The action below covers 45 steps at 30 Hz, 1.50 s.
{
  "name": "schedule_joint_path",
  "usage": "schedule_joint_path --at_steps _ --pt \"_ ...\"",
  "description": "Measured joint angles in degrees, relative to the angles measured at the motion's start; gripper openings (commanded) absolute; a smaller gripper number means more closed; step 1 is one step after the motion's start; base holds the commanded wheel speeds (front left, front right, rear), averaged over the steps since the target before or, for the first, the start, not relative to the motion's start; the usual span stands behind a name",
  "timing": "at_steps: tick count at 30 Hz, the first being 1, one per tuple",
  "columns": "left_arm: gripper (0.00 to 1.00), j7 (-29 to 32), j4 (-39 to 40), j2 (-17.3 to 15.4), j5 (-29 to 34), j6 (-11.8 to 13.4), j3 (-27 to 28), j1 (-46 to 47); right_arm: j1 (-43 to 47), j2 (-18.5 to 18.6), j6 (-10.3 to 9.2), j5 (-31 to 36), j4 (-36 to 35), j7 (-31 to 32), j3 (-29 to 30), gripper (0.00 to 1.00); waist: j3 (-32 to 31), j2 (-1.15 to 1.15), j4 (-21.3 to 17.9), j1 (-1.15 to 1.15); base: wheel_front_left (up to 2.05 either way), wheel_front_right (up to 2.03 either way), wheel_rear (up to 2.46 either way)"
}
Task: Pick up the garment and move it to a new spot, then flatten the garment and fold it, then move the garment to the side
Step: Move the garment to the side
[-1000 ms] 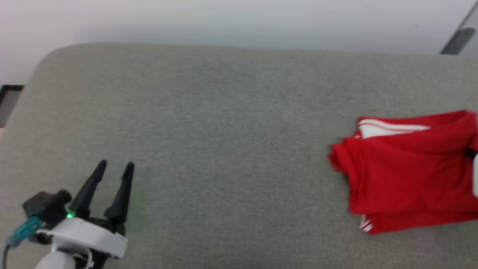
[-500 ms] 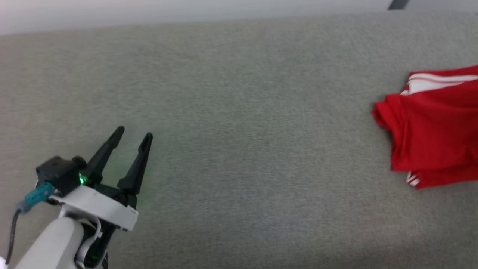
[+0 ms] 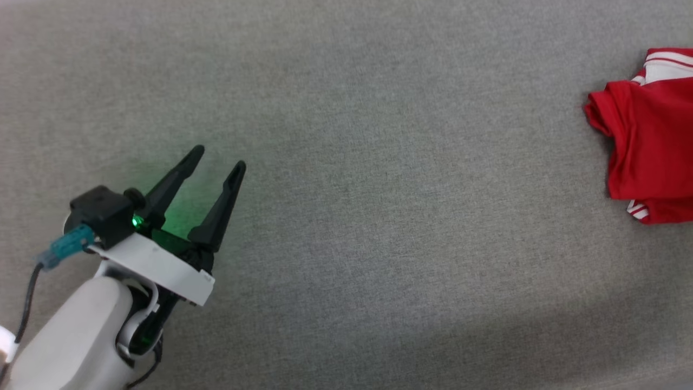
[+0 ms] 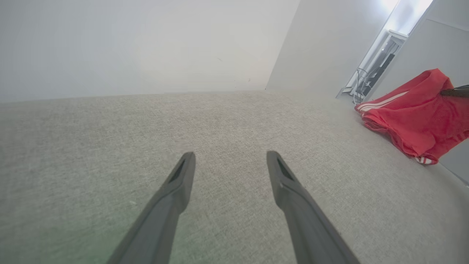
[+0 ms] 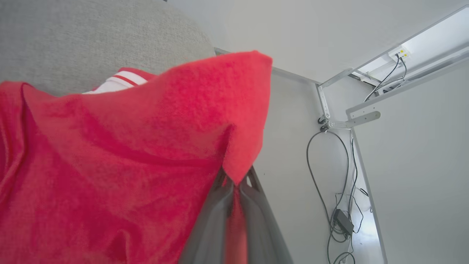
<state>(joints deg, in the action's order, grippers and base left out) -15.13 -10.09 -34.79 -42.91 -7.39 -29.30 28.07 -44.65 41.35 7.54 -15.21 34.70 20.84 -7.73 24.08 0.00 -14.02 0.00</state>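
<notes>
Part of garment [image 3: 655,135] cropped at right, right fingers [image 5: 210,227] half-hidden by it

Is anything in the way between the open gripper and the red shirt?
No, nothing visible. Just bare grey fabric surface lies between the left gripper and the garment. The right gripper is shut on the garment's edge.

Solid red is seen on the garment [image 3: 652,141], with a white sleeve end and red-white striped trim at the edges. The surface [image 3: 379,216] is rendered in grey-beige, finely woven, unprinted. Left gripper [image 3: 218,157]: black fingers, white wrist plate, green LED glow cast on the weave, teal connector [image 3: 65,246]. Right gripper [image 5: 236,172]: dark grey fingers seen against red cloth. The wall [image 5: 403,165] is seen as white.
</notes>
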Motion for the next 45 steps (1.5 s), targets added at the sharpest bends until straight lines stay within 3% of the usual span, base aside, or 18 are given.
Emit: schedule_joint_path --at_steps 11,14,16,17,18,33,45 --pt "1.0 0.0 -0.58 -0.64 -1.58 0.0 -2.11 2.49 -2.81 -5.21 0.0 2.69 12.02 -6.17 1.89 0.01 2.82 0.0 1.97 0.0 0.0 0.0 0.0" --pt "1.0 0.0 -0.67 -0.63 -2.0 0.0 -1.9 2.47 -3.64 -6.22 0.0 4.01 14.46 -6.86 2.81 0.24 3.01 0.0 2.82 0.0 0.0 0.0 0.0" --pt "1.0 0.0 -0.71 -0.49 -2.1 0.0 -1.81 2.44 -4.56 -6.56 0.0 5.19 15.85 -7.26 3.34 0.47 2.96 0.0 3.23 0.0 0.0 0.0 0.0" --pt "1.0 0.0 -0.81 -0.41 -2.15 0.0 -1.67 2.4 -5.11 -6.82 0.0 5.47 16.38 -7.67 3.66 0.8 2.82 0.0 3.34 0.0 0.0 0.0 0.0" --pt "1.0 0.0 -0.87 -0.3 -2.18 0.0 -1.53 2.36 -5.7 -7.02 0.0 5.7 17.07 -7.82 3.9 1.0 2.62 0.0 3.41 0.0 0.0 0.0 0.0" --pt "1.0 0.0 -1.41 1.63 -1.85 0.0 3.26 -4.0 -8.16 -7.97 0.0 5.41 19.27 -12.76 1.43 1.0 -4.33 0.0 4.25 0.0 0.0 0.0 0.0" --pt "1.0 0.0 -1.88 3.31 0.48 0.0 11.68 -14.27 0.32 -11.73 0.0 -1.12 15.55 -26.09 -2.97 1.0 -13.12 0.0 6.69 0.0 0.0 0.0 0.0"
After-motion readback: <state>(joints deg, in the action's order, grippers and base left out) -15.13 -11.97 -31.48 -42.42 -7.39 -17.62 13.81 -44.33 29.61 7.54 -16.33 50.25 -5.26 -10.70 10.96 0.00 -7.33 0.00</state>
